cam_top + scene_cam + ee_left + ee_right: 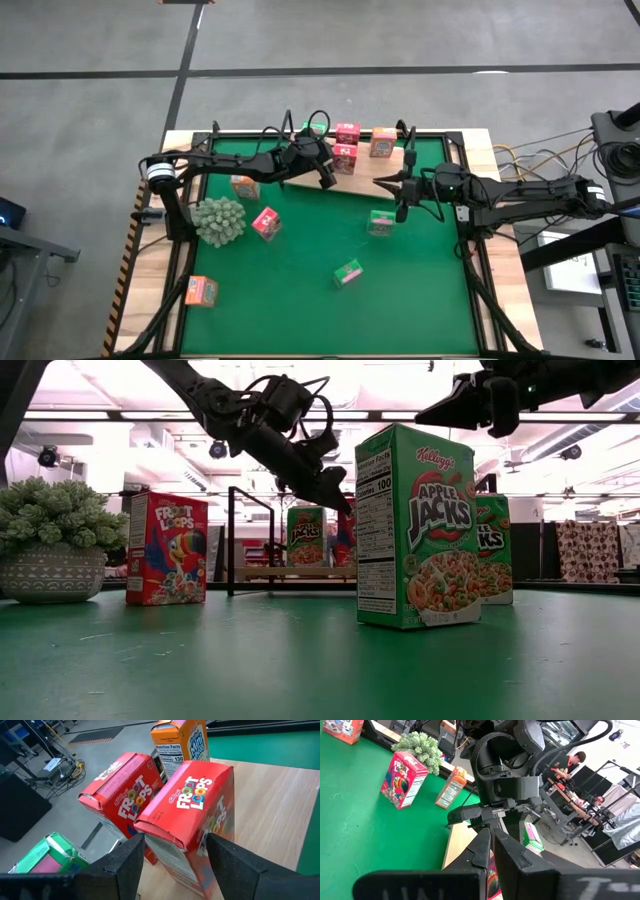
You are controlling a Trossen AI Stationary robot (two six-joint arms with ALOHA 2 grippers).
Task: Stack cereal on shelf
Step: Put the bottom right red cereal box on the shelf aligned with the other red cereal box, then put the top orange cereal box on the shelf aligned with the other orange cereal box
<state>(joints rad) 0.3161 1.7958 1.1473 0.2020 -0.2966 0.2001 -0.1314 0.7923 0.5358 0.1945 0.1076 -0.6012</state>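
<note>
The shelf (372, 180) is a light wooden board with black wire ends, lying at the far middle of the green mat. On it stand a green cereal box (312, 130), a pink-red one (347, 133) and an orange one (383, 142). My left gripper (175, 837) reaches in from the table's left, part open around a second pink-red box (190, 805) on the board. Shut and holding nothing, my right gripper (400, 190) hovers by the shelf's right end. Loose boxes stand on the mat: orange (243, 185), pink-red (266, 222), green (380, 222), green (348, 272), orange (201, 291). My left gripper has the pink-red box between its two fingers (131, 857), one by each opposite side (150, 842), close to the box's folded top end. The fingers come from the table's left, slanting a little downward. The box rests on the board.
A grey-green spiky ball in a pot (220, 220) stands on the mat's left part. The mat's middle and near right part lie bare. In the low view a green box (415, 530) stands close to the camera. People sit at desks beyond the table (570, 762).
</note>
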